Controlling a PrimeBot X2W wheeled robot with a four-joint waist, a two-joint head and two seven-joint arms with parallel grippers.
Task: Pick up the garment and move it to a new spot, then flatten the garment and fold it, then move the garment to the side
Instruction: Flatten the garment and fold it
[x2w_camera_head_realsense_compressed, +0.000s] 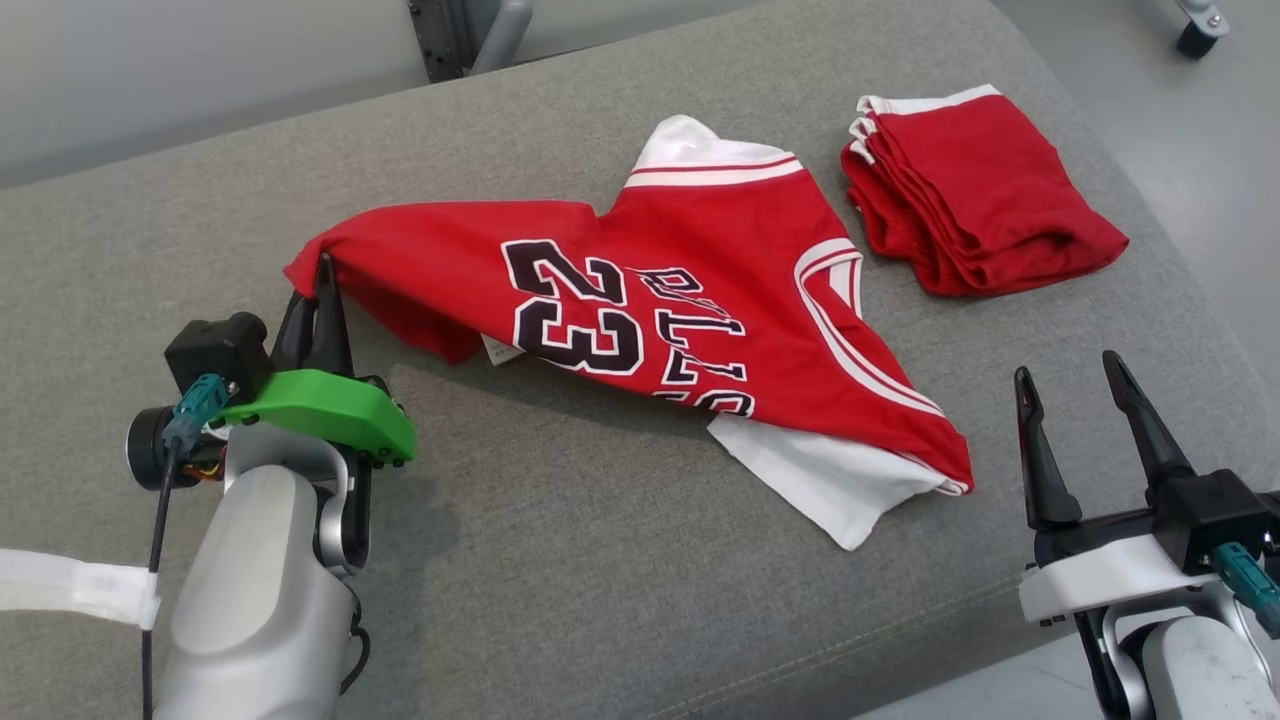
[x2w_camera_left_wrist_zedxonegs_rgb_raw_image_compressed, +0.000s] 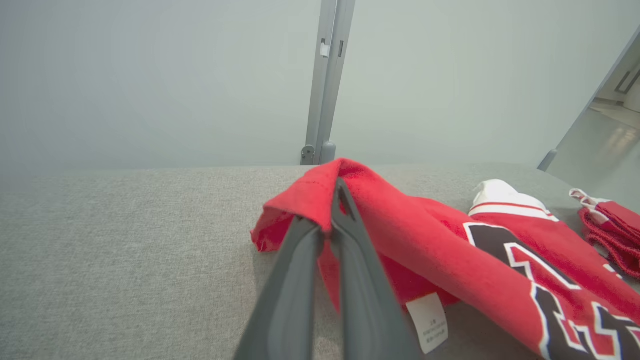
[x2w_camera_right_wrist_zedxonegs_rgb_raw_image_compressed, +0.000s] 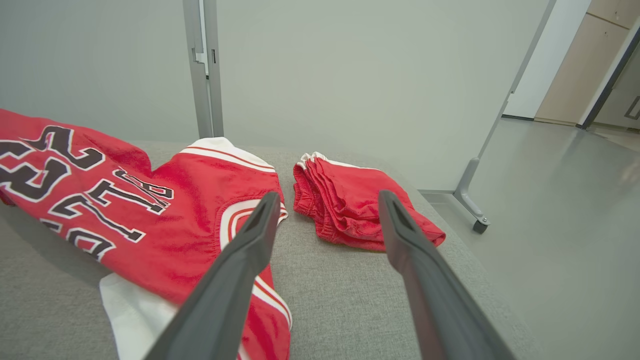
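Note:
The garment (x2w_camera_head_realsense_compressed: 700, 290) is a red basketball jersey with white trim and a black "23", lying rumpled across the grey padded surface (x2w_camera_head_realsense_compressed: 560, 560). My left gripper (x2w_camera_head_realsense_compressed: 325, 272) is shut on the garment's left corner, which is lifted into a peak. In the left wrist view the dark fingers (x2w_camera_left_wrist_zedxonegs_rgb_raw_image_compressed: 350, 250) pinch red cloth of the garment (x2w_camera_left_wrist_zedxonegs_rgb_raw_image_compressed: 425, 240), with a white care label hanging beside them. My right gripper (x2w_camera_head_realsense_compressed: 1070, 370) stands open to the right of the garment's lower white hem, apart from it. In the right wrist view the right gripper (x2w_camera_right_wrist_zedxonegs_rgb_raw_image_compressed: 330, 200) frames the folded red shorts, the garment (x2w_camera_right_wrist_zedxonegs_rgb_raw_image_compressed: 165, 210) to its left.
Folded red shorts (x2w_camera_head_realsense_compressed: 975, 195) lie at the back right of the surface, also red shorts (x2w_camera_right_wrist_zedxonegs_rgb_raw_image_compressed: 350, 200) in the right wrist view. The cushion's right edge drops to a grey floor (x2w_camera_head_realsense_compressed: 1200, 150). A metal post (x2w_camera_left_wrist_zedxonegs_rgb_raw_image_compressed: 325, 80) stands behind the surface.

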